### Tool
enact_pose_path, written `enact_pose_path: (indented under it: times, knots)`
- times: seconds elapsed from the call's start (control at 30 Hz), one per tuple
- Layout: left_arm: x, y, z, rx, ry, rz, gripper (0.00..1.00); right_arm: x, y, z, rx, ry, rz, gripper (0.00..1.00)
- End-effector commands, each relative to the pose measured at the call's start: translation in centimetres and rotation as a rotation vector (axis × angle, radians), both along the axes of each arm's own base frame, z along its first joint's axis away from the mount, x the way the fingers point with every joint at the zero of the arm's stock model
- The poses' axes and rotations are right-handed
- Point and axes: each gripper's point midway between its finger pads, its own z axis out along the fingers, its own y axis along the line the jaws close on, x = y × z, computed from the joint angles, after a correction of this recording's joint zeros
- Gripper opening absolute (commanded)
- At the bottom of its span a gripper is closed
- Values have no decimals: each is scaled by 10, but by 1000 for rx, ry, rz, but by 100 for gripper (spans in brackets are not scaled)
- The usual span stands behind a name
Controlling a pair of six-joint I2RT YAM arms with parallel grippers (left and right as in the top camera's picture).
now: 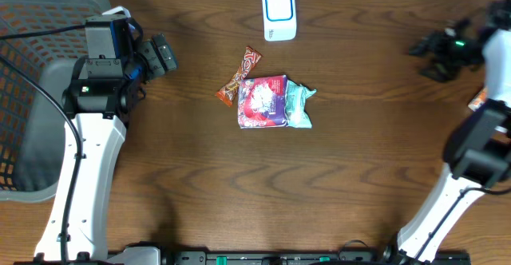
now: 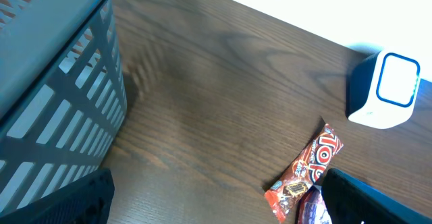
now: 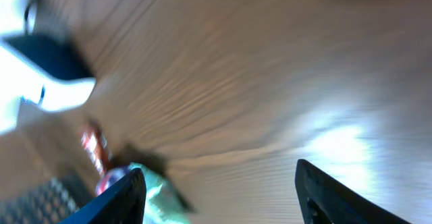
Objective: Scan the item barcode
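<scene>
Three snack items lie together mid-table: an orange-red candy bar [image 1: 239,77] [image 2: 307,170], a purple-red packet [image 1: 262,101] and a teal packet [image 1: 299,105] [image 3: 152,190]. No barcode is legible in any view. A white scanner with a blue face [image 1: 279,13] [image 2: 385,89] stands at the far edge, behind them. My left gripper [image 1: 164,55] [image 2: 216,197] hovers left of the pile, open and empty. Far to the right, my right gripper [image 1: 423,57] [image 3: 219,190] moves fast, part open, over bare wood with nothing between its fingers; its view is blurred.
A grey mesh basket [image 1: 32,97] [image 2: 61,116] fills the left side beside the left arm. A small orange object [image 1: 477,99] peeks out at the right edge behind the right arm. Dark wood tabletop [image 1: 239,185] stretches in front of the pile.
</scene>
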Motion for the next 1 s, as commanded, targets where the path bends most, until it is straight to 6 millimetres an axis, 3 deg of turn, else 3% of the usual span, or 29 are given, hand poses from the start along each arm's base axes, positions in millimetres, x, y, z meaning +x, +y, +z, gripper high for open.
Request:
enact_pose_path:
  times: [0.0,0.17,0.3,0.5,0.6,0.77,0.97]
  knots:
    - [2,0,3,-2,-7,5,98,5,72,9,60,-24,149,70]
    - [2,0,3,-2,-7,5,98,1,135,1,-22,1,292,77]
    - [2,0,3,-2,-7,5,98,-8,163,-10,-136,42,371,70]
    - [2,0,3,-2,-7,5,98,-28,209,-26,-156,78,479,69]
    - [2,0,3,-2,-7,5,98,-45,231,-45,-154,112,537,68]
    - [2,0,3,-2,-7,5,98,-69,242,-68,-149,180,575,66]
    - [2,0,3,-2,-7,5,98,-81,254,-90,-84,192,577,62]
